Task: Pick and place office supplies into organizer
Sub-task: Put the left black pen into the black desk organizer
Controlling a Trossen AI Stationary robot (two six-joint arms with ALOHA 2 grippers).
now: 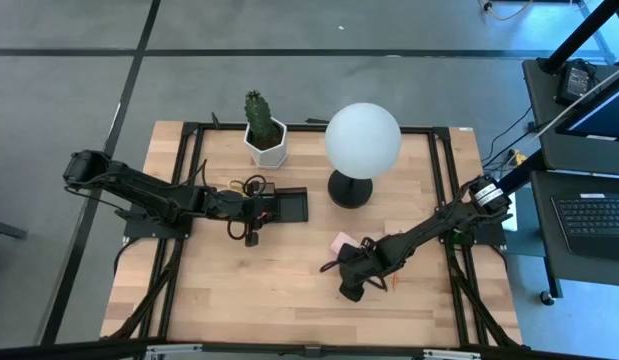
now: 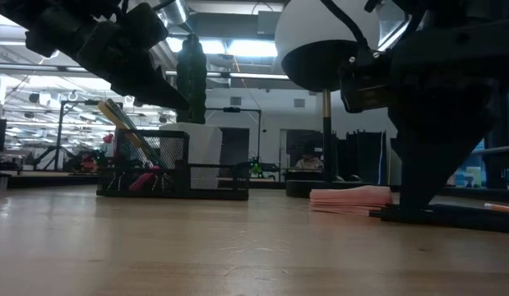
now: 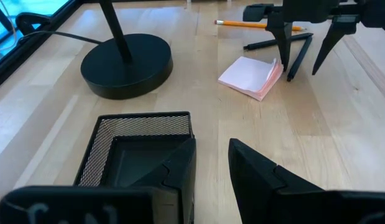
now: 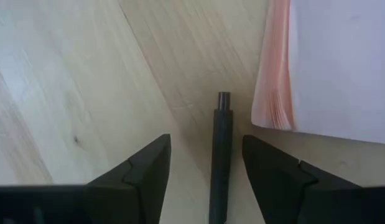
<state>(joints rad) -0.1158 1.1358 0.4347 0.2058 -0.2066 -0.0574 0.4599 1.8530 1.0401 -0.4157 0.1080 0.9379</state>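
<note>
High view: left gripper (image 1: 252, 236) hangs over the black mesh organizer (image 1: 287, 205) mid-bench; right gripper (image 1: 349, 290) sits near the bench's front edge, beside the square pink sticky-note pad (image 1: 339, 243).

Low view: white globe lamp (image 2: 320, 41) and cactus (image 2: 191, 78) stand behind the organizer.

Left wrist view: left fingers (image 3: 260, 171) parted, nothing between; orange pencil (image 3: 251, 25) lies beyond the pad.

Right wrist view: right jaws half open astride a black pen (image 4: 221, 155), not touching it; the pad lies just beside.
</note>
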